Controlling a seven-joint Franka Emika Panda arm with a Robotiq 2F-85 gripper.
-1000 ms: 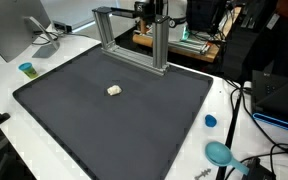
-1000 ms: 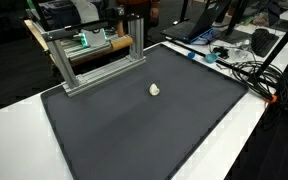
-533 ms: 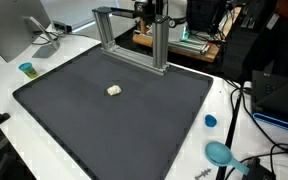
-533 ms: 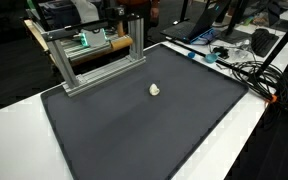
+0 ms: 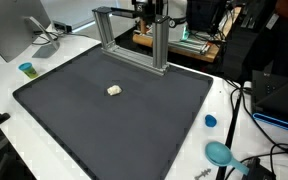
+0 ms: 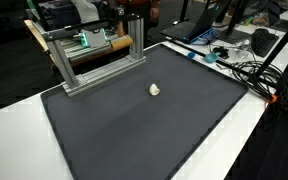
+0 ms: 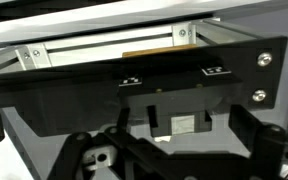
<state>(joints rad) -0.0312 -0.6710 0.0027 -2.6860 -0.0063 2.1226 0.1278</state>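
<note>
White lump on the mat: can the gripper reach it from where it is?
Probably yes. The lump lies alone on the mat, nothing over it. The open gripper is by the frame, which stands at the mat's edge, apart from the lump.

Nothing visible has changed since then; the tool (image 7: pixel 174 158) has not moved.

White table (image 5: pixel 2 88), black mat (image 5: pixel 114 125), monitor (image 5: pixel 9 30), cluttered benches (image 5: pixel 189 42) behind.
</note>
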